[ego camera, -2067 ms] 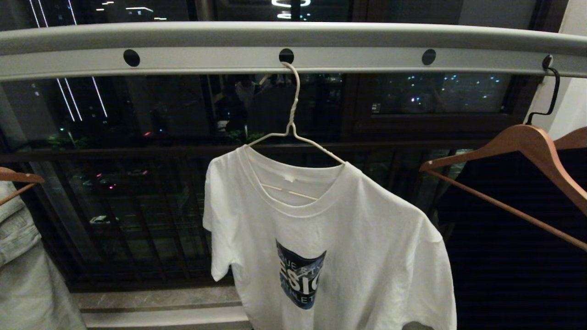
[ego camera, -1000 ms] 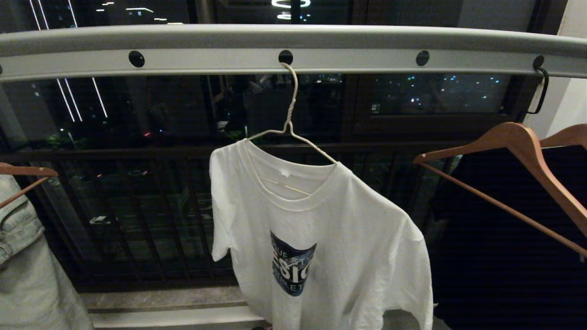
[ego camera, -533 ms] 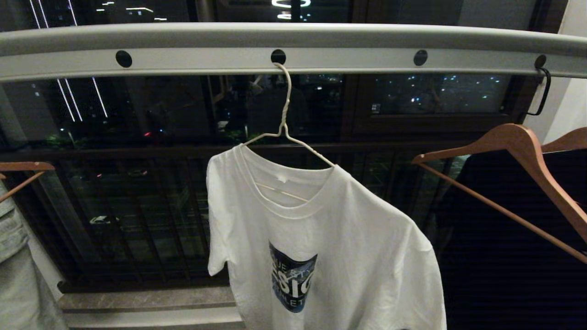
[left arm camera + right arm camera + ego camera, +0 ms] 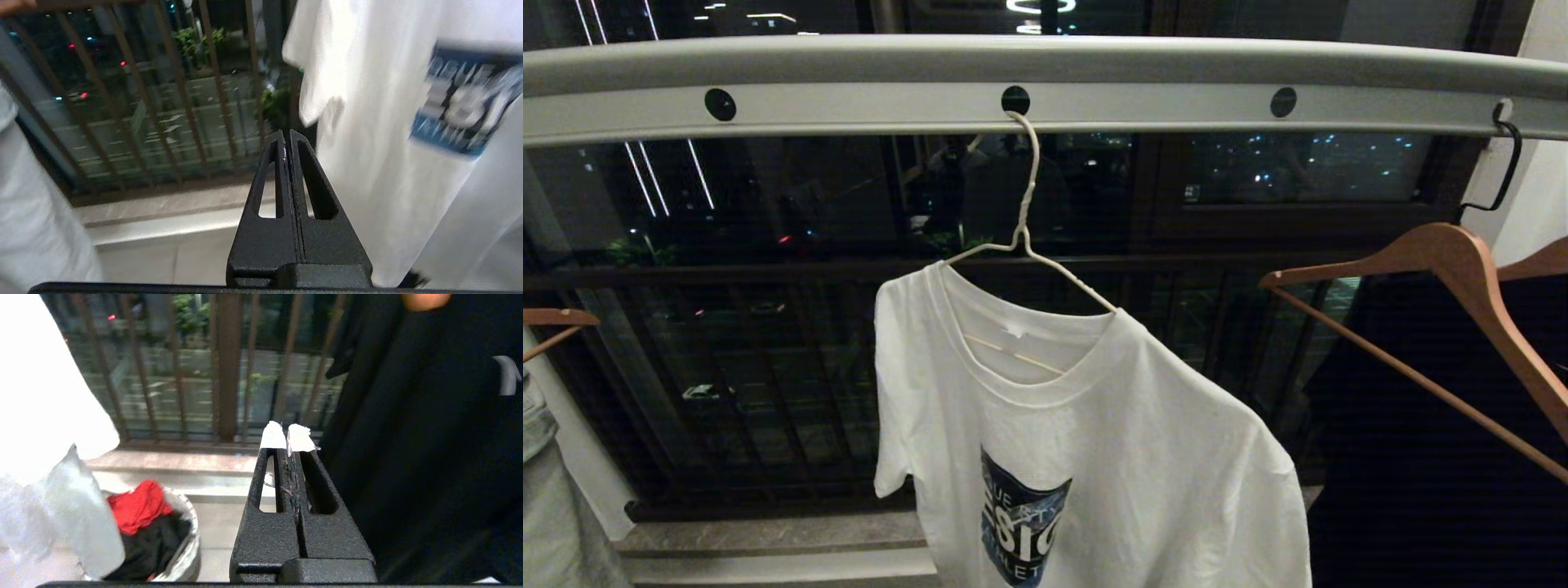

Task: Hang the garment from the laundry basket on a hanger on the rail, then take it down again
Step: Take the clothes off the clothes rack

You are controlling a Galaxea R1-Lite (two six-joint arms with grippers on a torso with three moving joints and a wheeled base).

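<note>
Garment (image 4: 1094, 441) swung leftward; wooden hanger (image 4: 1445, 261) alongside; both claws clenched, empty.

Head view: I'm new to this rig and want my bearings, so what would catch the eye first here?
The white T-shirt with its blue chest print, hanging at the centre on a thin white wire hanger hooked into a hole of the grey rail that spans the top. To its right a brown wooden hanger carries a black garment. Neither gripper touches anything; the left gripper and right gripper are both shut.

Open gaps flank the garment (image 4: 1086, 441); wooden hanger (image 4: 1445, 269) seemingly crowds its right.
</note>
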